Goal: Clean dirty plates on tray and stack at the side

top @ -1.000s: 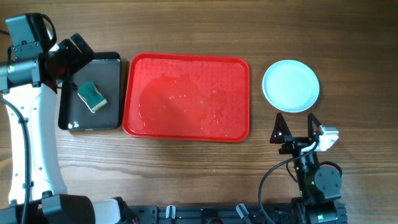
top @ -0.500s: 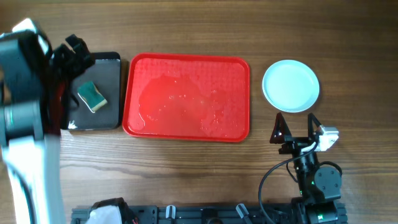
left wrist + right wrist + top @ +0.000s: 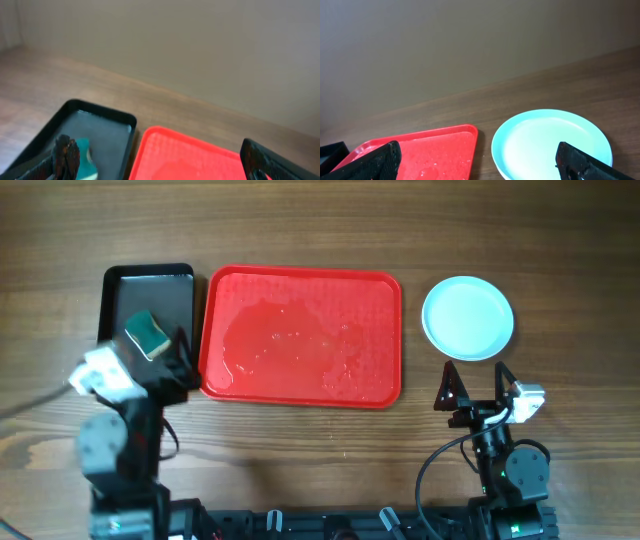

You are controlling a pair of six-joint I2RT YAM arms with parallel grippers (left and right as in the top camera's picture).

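Observation:
The red tray (image 3: 300,330) lies at the table's middle, with no plate on it and wet patches on its surface. A pale-blue plate (image 3: 468,318) sits on the table to the tray's right; I cannot tell if other plates lie under it. My left gripper (image 3: 150,367) is open and empty, high over the front of the black tray. In the left wrist view its fingers (image 3: 162,160) frame the red tray (image 3: 200,155). My right gripper (image 3: 476,387) is open and empty, just in front of the plate. The right wrist view (image 3: 480,165) shows the plate (image 3: 552,142) and the red tray's corner (image 3: 420,150).
A smaller black tray (image 3: 175,290) stands left of the red tray with a teal sponge (image 3: 148,335) in it. Both show in the left wrist view, the black tray (image 3: 100,130) and the sponge (image 3: 85,157). Bare wood lies along the front.
My left arm has swung from over the black tray's back left to over its front. The sponge stays in the black tray. The right arm has not moved.

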